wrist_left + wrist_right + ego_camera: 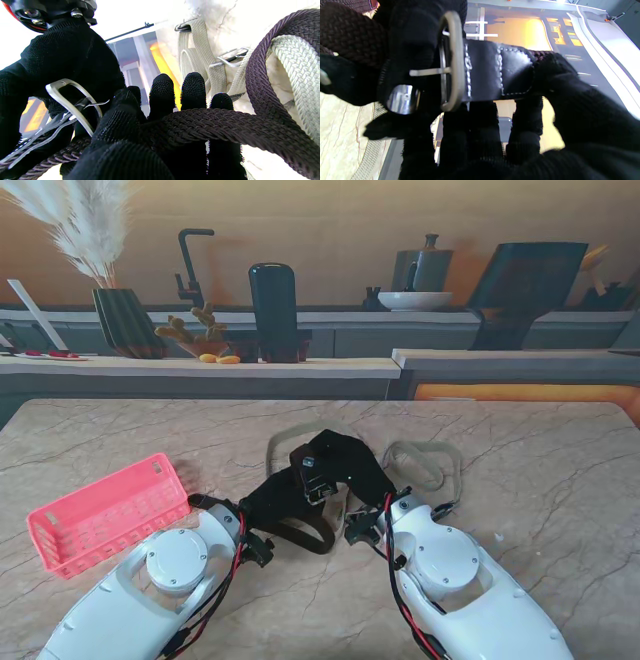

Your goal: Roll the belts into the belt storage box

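A dark brown braided belt (pixel 303 532) hangs between my two black-gloved hands over the middle of the table. My right hand (pixel 347 461) is part open around its buckle end; in the right wrist view the metal buckle (pixel 452 60) and stitched black leather tab (pixel 485 72) sit in that hand (pixel 482 135). My left hand (pixel 266 502) is part open at the strap, which runs across its fingers (pixel 162 92) as the braided belt (pixel 225 125). A pale woven belt (pixel 428 464) lies looped on the table to the right of my hands. The pink storage box (pixel 106 515) stands at the left, with nothing visible in it.
The marble table (pixel 540 470) stretches out to the right and far side. Behind its far edge is a counter with a vase of pampas grass (pixel 125 320), a dark canister (pixel 273 310) and a bowl (pixel 414 300). My white forearms fill the near corners.
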Controlling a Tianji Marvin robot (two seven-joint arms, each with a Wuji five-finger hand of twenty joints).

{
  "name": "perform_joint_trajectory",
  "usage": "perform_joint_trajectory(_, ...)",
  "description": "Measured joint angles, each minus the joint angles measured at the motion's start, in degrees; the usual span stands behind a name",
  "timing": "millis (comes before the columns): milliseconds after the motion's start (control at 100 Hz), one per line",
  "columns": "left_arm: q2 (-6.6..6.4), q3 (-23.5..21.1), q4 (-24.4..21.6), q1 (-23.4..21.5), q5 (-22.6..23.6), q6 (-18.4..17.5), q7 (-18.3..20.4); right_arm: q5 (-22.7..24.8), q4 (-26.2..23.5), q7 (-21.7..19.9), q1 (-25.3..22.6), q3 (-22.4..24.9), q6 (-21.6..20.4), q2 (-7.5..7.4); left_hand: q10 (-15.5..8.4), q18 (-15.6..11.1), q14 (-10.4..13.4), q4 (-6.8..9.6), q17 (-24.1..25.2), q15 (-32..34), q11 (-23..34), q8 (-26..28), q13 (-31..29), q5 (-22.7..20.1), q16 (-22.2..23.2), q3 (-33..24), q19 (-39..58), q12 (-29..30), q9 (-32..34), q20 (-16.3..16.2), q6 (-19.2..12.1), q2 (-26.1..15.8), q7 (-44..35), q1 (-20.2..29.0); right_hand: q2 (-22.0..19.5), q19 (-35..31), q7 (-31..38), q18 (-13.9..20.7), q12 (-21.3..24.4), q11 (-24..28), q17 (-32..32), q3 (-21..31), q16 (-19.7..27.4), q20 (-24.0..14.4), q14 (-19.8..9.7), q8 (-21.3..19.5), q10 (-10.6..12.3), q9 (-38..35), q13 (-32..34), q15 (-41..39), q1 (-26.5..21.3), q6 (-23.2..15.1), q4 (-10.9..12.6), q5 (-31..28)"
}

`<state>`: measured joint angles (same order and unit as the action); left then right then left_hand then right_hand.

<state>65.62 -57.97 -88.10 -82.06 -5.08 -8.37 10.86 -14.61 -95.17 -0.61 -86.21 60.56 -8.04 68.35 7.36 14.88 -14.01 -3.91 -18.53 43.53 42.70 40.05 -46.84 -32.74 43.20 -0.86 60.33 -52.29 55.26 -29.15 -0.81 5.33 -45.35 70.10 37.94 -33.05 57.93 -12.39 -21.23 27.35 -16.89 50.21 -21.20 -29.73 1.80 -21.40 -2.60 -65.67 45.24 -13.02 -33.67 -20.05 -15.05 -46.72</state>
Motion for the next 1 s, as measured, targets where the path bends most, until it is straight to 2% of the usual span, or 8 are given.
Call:
perform_joint_trajectory(70,0.01,0.2,0.0,0.0,-0.6,0.5,-0.1,0.2,0.0,1.6,0.0,-0.3,-0.1,0.16,0.0,0.0,0.0,0.0,0.5,-3.7,-5.6,-2.7,0.6,-0.1,-1.6,-0.8,-1.4,2.0,0.0,0.0,0.0,2.7,2.8,-0.1,0.1,0.0,0.0,-0.6,-0.1,0.6,-0.9,0.0,-1.8,0.0,-0.9,0.0,0.8,-1.9,3.5,-2.5,0.0,0.0,0.0,-0.1)
perform_joint_trajectory(160,0.29,0.2,0.1,0.0,-0.9,0.8,-1.6,4.8,0.0,8.9,0.0,-1.6,-0.8,0.81,0.0,0.0,0.0,0.06,2.0,-8.3,-17.3,-4.8,3.3,0.1,-4.2,-22.4,-4.3,2.9,-1.5,0.0,1.0,14.7,8.2,-12.0,0.1,-0.2,0.0,-1.3,-0.1,0.7,-1.4,0.1,-3.8,0.0,-1.2,0.0,2.0,-2.5,6.4,-7.7,0.0,0.0,0.0,-0.1)
perform_joint_trajectory(210,0.4,0.2,0.3,0.0,-0.7,0.5,-2.1,9.8,0.1,13.0,-0.2,-2.1,-1.4,1.4,0.0,0.0,0.2,0.06,3.1,-11.1,-17.9,-6.7,5.3,1.8,-5.6,-31.4,-6.7,12.0,-6.0,0.0,1.7,18.5,11.8,-19.1,0.2,-1.1,0.0,-1.3,-0.1,0.7,-1.5,0.2,-5.1,0.0,-1.1,0.3,2.3,-2.6,7.4,-10.0,0.0,0.0,0.0,-0.1)
perform_joint_trajectory(300,0.26,0.1,1.0,0.2,1.3,-2.6,-0.9,16.3,0.8,19.2,-0.3,-2.7,-2.1,2.68,0.0,0.0,0.9,0.07,4.2,-14.7,-20.0,-10.0,8.0,6.2,-7.1,-36.7,-10.3,21.4,-12.2,0.0,2.9,23.3,16.7,-28.0,0.3,-2.5,0.3,-1.3,0.0,1.4,-2.1,0.9,-6.7,0.0,-1.1,1.1,2.8,-2.6,7.5,-12.5,0.5,0.0,-0.1,-0.1)
perform_joint_trajectory(430,-0.06,0.2,1.4,0.3,2.7,-4.9,-1.2,17.4,1.9,22.2,-0.1,-3.4,-3.5,4.04,0.0,0.0,1.3,0.07,4.7,-16.3,-21.6,-11.4,9.5,7.5,-7.9,-37.4,-11.9,24.6,-14.9,0.0,3.7,23.9,19.2,-33.1,0.4,-4.6,1.3,-1.3,0.9,3.0,-2.1,0.9,-7.4,0.0,-1.1,2.8,2.9,-2.6,7.4,-15.2,0.6,0.0,-0.1,-0.1)
perform_joint_trajectory(640,0.73,0.4,1.3,-0.7,-5.1,-3.9,-3.7,18.7,3.1,23.2,0.8,-4.6,-3.8,4.63,0.2,0.1,1.3,0.09,5.5,-17.6,-24.5,-12.3,9.6,7.5,-8.4,-35.3,-12.0,27.5,-15.5,-0.1,4.7,23.9,20.6,-38.7,-0.6,-8.2,3.1,-1.3,3.4,4.6,-0.8,0.3,-6.7,0.0,-2.4,3.4,3.5,-1.2,5.0,-16.6,0.0,0.0,-0.1,2.1)
perform_joint_trajectory(850,1.88,1.4,1.4,-1.1,-10.1,-4.1,-5.6,18.9,4.2,23.4,1.8,-5.6,-3.4,4.87,0.7,0.3,1.3,0.1,6.4,-19.2,-25.9,-12.7,11.4,8.7,-9.1,-35.7,-13.5,29.3,-17.0,-0.6,4.7,23.9,21.9,-39.4,-5.2,-9.7,4.0,-1.3,3.7,4.9,0.8,-3.1,-5.6,1.3,-3.2,3.5,3.6,0.8,1.6,-17.1,-1.2,0.3,-0.1,5.7)
perform_joint_trajectory(1000,1.98,1.5,1.4,-1.3,-11.4,-4.8,-2.2,19.2,4.9,23.3,2.3,-5.9,-3.3,5.03,-0.1,0.3,2.4,0.1,7.0,-20.9,-25.9,-13.0,12.0,9.3,-10.6,-39.2,-15.8,30.4,-17.9,-0.6,4.7,24.6,21.9,-37.2,-5.4,-9.8,4.0,-1.3,3.7,4.9,1.1,-3.5,-5.6,1.4,-2.4,3.5,3.6,1.3,1.6,-17.2,-1.2,0.3,-0.1,5.7)
